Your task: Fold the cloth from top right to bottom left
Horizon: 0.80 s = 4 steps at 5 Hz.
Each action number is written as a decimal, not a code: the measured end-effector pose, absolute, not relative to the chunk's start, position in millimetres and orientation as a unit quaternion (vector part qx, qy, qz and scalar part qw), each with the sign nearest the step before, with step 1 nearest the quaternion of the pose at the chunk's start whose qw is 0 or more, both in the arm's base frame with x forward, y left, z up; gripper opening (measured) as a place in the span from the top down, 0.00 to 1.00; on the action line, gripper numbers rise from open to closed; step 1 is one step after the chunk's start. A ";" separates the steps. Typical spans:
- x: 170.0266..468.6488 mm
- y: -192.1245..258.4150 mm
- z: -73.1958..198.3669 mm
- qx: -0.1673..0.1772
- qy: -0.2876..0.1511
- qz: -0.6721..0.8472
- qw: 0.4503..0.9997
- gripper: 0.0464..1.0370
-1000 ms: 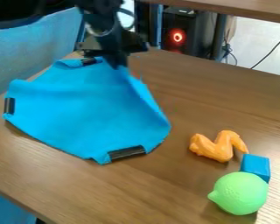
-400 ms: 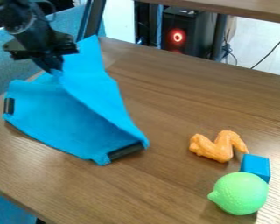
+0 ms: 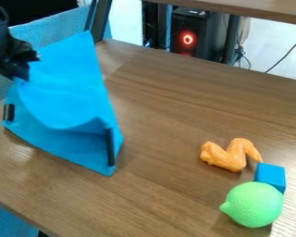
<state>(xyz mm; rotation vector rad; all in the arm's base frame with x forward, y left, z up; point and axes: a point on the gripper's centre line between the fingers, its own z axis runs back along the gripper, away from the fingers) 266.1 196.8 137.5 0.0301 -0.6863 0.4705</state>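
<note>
By the edge of the wooden table [image 3: 175, 111], the black two-finger gripper [image 3: 22, 76] pinches the blue cloth [image 3: 67, 99], partly raised.

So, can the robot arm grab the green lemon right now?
Probably not right now: its jaws are shut on the blue cloth, well away from the lemon. If it let go, the way looks free, since the lemon's top is uncovered.

a hand could pass between the cloth [image 3: 67, 99] and orange wing [image 3: 228, 156].
</note>
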 end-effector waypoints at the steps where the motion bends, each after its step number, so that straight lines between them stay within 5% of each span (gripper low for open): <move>1: 250.2 206.8 129.4 0.014 -0.328 0.212 0.920 0.99; 2: 236.4 211.0 122.8 0.013 -0.318 0.197 0.927 0.97; 3: 231.2 214.2 120.7 0.026 -0.304 0.195 0.932 0.84; 4: 231.0 216.0 116.9 0.030 -0.291 0.197 0.936 0.55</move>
